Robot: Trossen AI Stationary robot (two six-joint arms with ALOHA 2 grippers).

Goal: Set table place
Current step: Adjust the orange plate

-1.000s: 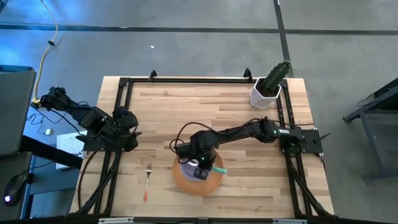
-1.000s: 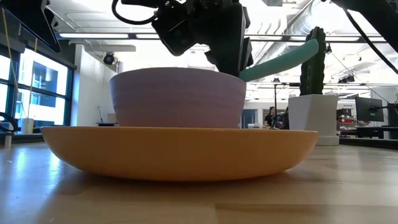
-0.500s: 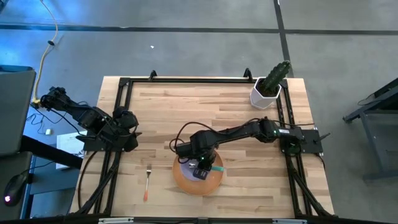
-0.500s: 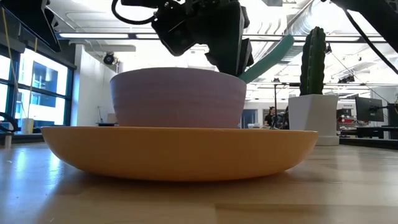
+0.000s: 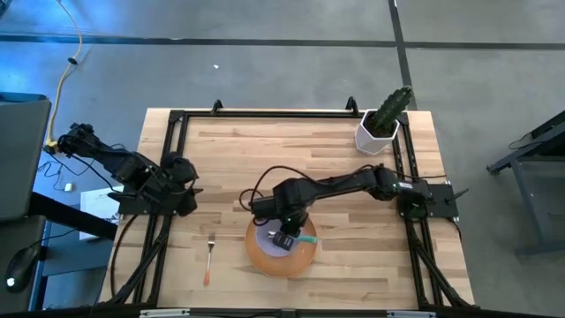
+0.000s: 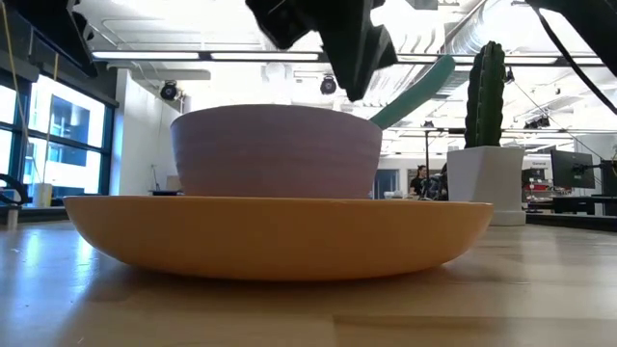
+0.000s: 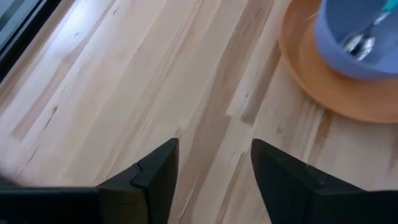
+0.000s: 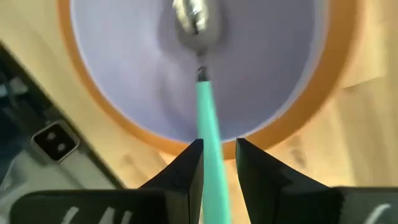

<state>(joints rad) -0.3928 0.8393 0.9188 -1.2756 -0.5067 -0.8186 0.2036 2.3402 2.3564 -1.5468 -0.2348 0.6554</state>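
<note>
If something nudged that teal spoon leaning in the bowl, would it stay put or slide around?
It would probably slide: the spoon rests with only its metal head on the smooth floor of the lavender bowl, its handle propped on the rim. It looks stiff and light. The handle overhangs toward the orange plate, so a hard push might tip it out.

Overhead looks straight down; low view hugs table; all four share plate.

Bright, even overhead lighting; ceiling strip lights glare in low view. Wrist views soft, spoon blurred. Shadows faint.
</note>
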